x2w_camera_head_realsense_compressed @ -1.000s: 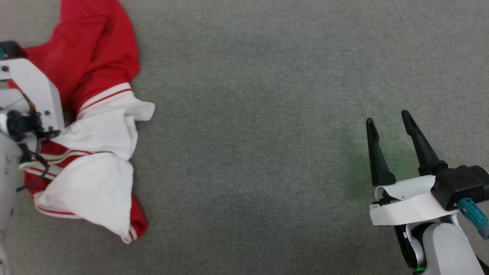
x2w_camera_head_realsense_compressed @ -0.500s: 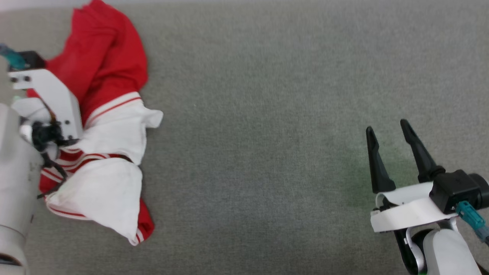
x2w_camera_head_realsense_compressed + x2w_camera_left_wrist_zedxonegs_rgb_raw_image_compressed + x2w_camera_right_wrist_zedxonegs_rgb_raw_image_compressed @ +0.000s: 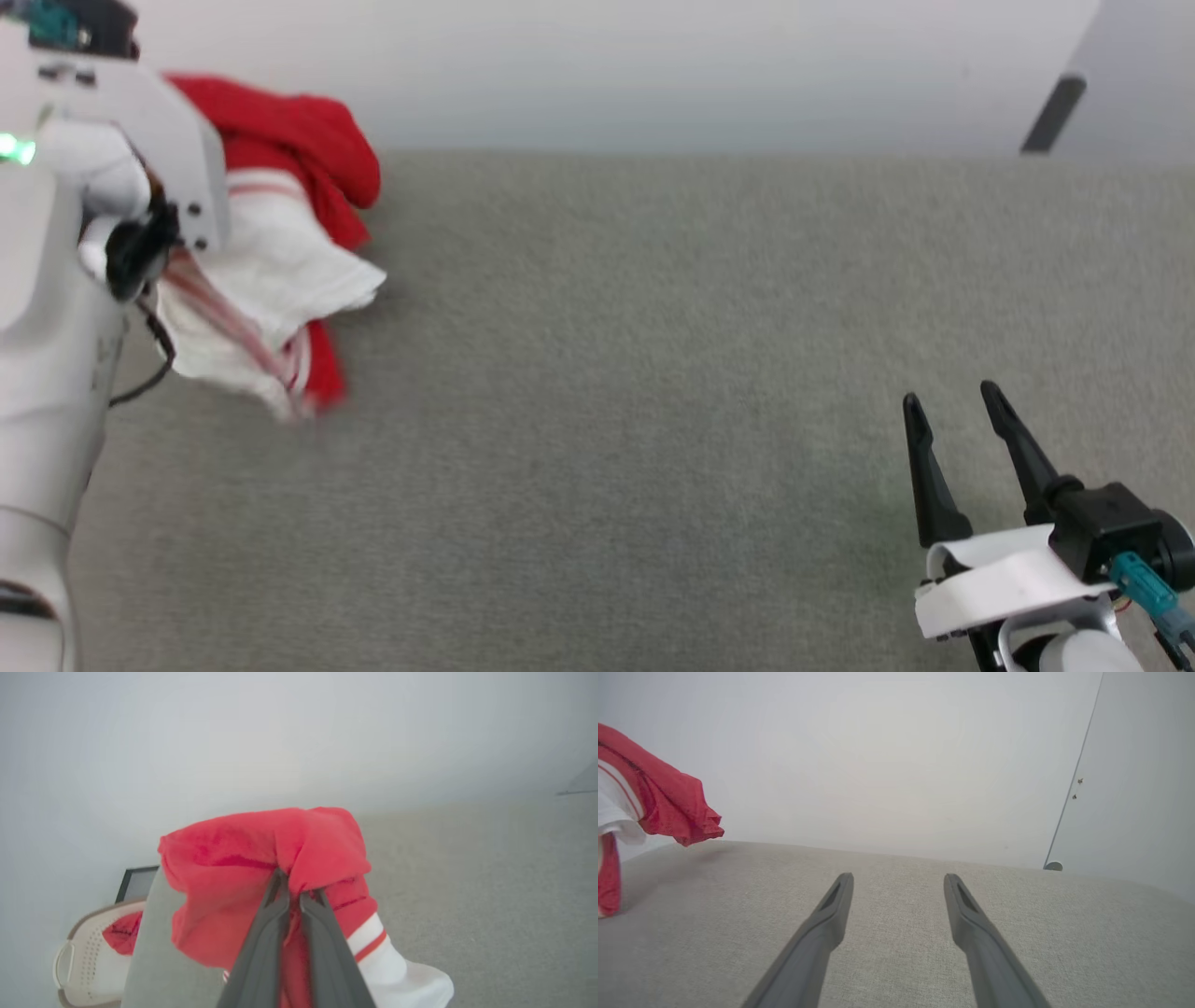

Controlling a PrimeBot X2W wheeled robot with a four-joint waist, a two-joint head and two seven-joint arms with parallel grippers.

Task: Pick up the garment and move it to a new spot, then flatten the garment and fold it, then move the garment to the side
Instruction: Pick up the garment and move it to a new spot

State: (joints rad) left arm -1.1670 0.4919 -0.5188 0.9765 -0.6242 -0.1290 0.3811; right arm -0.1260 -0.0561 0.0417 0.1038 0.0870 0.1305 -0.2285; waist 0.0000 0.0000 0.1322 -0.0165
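The garment (image 3: 271,252), red with white sleeves and red-white stripe trim, hangs bunched at the far left, lifted off the grey surface (image 3: 607,373). My left gripper (image 3: 292,884) is shut on a red fold of the garment (image 3: 261,858), and its white wrist housing (image 3: 121,121) covers part of the cloth in the head view. A red edge of the garment (image 3: 668,807) also dangles at the left of the right wrist view. My right gripper (image 3: 948,401) stands open at the lower right, far from the cloth, with nothing between its fingers (image 3: 831,910).
A white wall (image 3: 607,65) rises behind the grey surface's far edge. A beige perforated basket (image 3: 88,961) with a red cloth scrap (image 3: 121,935) in it sits beyond the surface's left edge. A dark frame (image 3: 135,882) leans by the wall.
My left gripper has closed on the garment and lifted it off the surface. The head camera has tilted up, bringing the wall into view. The right gripper stays open.
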